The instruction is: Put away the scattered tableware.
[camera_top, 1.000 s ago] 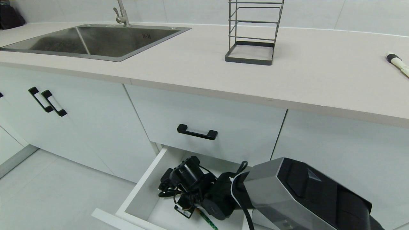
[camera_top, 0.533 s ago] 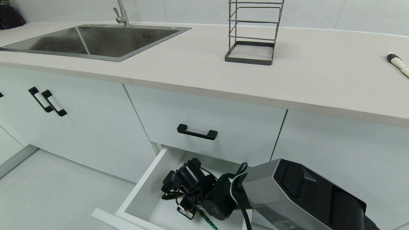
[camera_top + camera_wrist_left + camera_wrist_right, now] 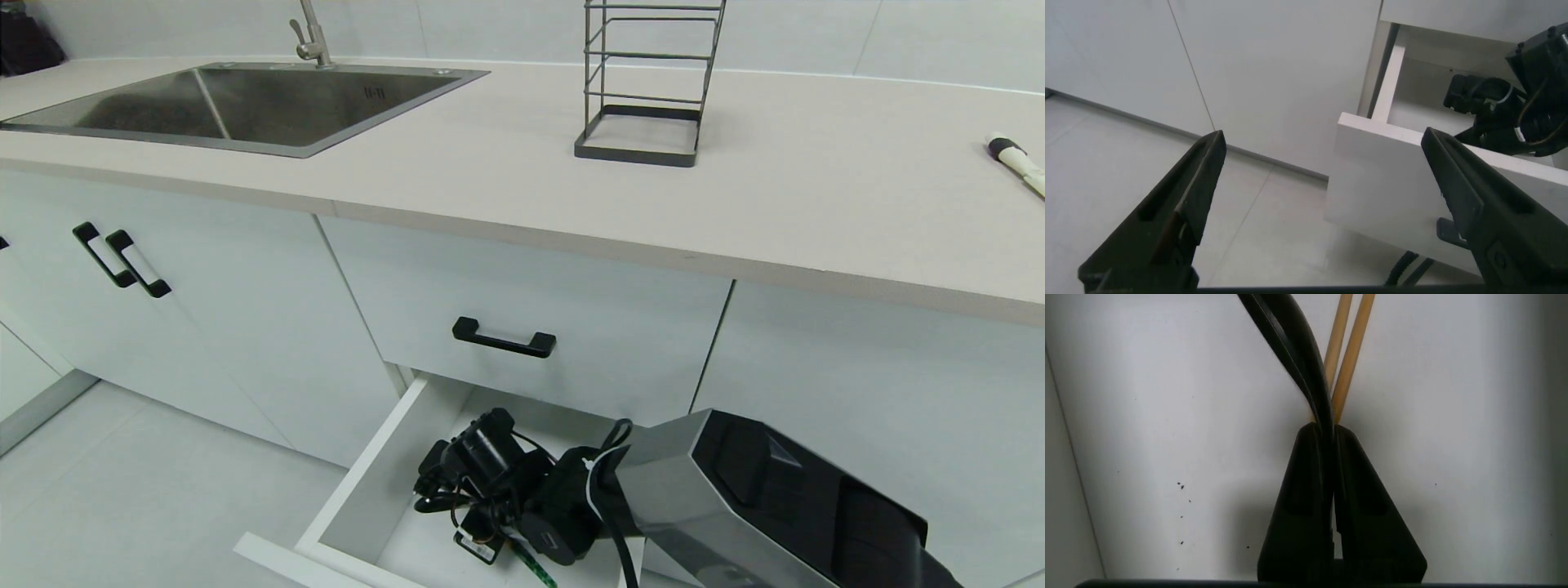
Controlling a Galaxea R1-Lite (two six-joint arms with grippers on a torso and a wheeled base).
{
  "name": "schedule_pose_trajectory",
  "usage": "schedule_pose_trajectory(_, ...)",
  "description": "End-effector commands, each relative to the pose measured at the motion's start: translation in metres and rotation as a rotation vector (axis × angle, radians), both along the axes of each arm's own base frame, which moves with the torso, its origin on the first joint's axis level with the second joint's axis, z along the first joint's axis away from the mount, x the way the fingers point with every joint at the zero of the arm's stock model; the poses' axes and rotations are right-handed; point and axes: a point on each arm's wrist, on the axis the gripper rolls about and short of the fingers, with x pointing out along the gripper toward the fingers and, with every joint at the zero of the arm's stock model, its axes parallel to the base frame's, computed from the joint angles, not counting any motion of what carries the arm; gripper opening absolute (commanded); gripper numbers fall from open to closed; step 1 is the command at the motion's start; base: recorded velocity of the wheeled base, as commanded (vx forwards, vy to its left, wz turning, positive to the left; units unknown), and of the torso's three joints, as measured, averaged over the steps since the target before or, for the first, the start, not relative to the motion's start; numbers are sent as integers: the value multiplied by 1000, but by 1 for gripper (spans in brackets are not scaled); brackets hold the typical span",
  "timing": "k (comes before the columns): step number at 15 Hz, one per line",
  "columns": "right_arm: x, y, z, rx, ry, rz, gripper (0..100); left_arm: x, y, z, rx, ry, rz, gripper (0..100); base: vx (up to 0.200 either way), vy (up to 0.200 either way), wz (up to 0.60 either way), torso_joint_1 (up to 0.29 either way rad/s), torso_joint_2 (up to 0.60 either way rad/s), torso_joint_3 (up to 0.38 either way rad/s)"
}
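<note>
Right gripper (image 3: pixel 1333 441) is pressed together on a black utensil (image 3: pixel 1290 343) only, with two chopsticks lying beneath, low inside the open drawer (image 3: pixel 359 490) over its white floor. Left gripper (image 3: pixel 1321 139) hangs spread wide outside the drawer front, holding nothing.

Risks:
- the black utensil could slip early
- letting go could send the utensil onto the sticks
- lifting out could clip the drawer front above

Another utensil (image 3: pixel 1016 159) lies on the countertop (image 3: pixel 490 188), well apart.
</note>
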Motion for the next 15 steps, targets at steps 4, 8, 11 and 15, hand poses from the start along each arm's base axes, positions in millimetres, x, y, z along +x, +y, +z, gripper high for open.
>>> schedule_pose_trajectory(4, 2, 2, 1, 5, -5, -1, 100, 0, 0, 0, -1, 0, 1, 100, 0, 0, 0, 0, 0, 0)
schedule_pose_trajectory(8, -7, 5, 29, 26, -19, 17, 100, 0, 0, 0, -1, 0, 1, 100, 0, 0, 0, 0, 0, 0)
schedule_pose_trajectory(11, -29, 11, 65, 56, -38, 60, 100, 0, 0, 0, -1, 0, 1, 100, 0, 0, 0, 0, 0, 0)
schedule_pose_trajectory(15, -65, 6, 125, 128, -78, 117, 100, 0, 0, 0, -1, 0, 1, 100, 0, 0, 0, 0, 0, 0)
